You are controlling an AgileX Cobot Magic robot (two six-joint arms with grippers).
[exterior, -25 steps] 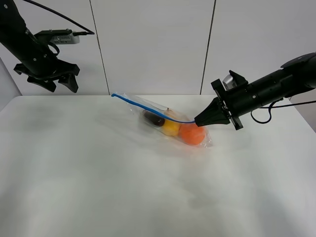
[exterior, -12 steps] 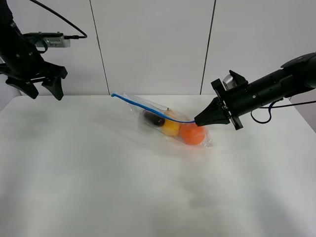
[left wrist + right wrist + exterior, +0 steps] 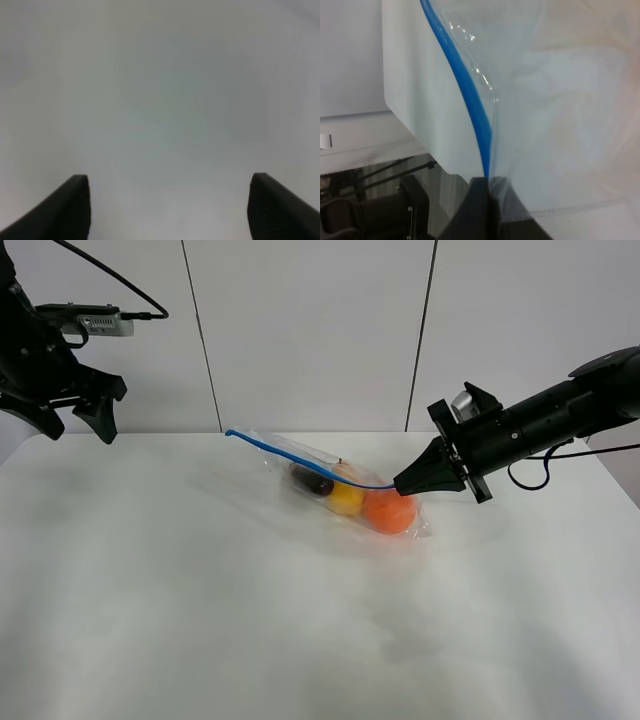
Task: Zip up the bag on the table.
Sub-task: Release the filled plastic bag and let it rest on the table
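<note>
The clear bag (image 3: 345,490) lies on the white table (image 3: 200,590) near the back middle, with an orange, a yellow pear and a dark vegetable showing through. Its blue zipper strip (image 3: 300,458) runs along the upper edge. My right gripper (image 3: 403,483) is shut on the zipper strip's right end; the right wrist view shows the strip (image 3: 465,95) pinched at the closed fingertips (image 3: 481,192). My left gripper (image 3: 72,426) is open and empty, high at the far left, well away from the bag. The left wrist view shows its two fingertips (image 3: 70,205) spread over bare surface.
A white panelled wall (image 3: 320,330) stands behind the table. The table's far edge and rounded corner show in the right wrist view (image 3: 415,150), with dark frame parts (image 3: 380,205) beyond it.
My left arm has moved left and slightly up, away from the bag. The right gripper and the bag have not moved.
</note>
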